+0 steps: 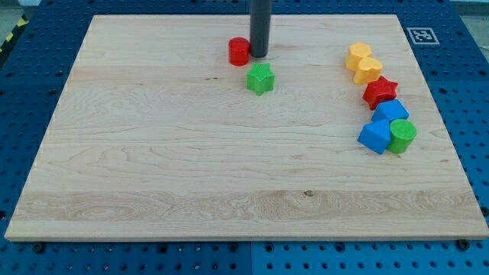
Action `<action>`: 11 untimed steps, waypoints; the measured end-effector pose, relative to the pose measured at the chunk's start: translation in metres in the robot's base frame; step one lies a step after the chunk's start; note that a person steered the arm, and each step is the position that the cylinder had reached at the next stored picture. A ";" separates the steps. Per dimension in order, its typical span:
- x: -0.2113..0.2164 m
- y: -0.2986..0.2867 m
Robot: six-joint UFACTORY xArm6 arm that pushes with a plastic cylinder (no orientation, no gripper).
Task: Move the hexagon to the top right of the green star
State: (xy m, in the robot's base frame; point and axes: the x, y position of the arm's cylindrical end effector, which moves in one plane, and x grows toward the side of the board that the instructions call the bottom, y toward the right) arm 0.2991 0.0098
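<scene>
A red block (239, 51), round or hexagonal in outline, sits near the view's top, a little left of centre. A green star (260, 79) lies just below and to the right of it, a small gap apart. My tip (259, 56) stands against the red block's right side, directly above the green star in the view. The rod rises straight up out of the view's top edge.
A chain of blocks runs down the view's right side: two yellow blocks (359, 55) (369, 70), a red star (380, 92), two blue blocks (391, 111) (374, 137) and a green cylinder (402, 135). The wooden board (153, 168) ends on a blue pegboard surround.
</scene>
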 end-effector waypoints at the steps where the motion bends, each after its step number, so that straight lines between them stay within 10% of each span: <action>1: 0.000 -0.027; 4: -0.031 -0.018; 8: -0.033 0.293; 11: 0.029 0.249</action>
State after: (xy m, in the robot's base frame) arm 0.3284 0.2583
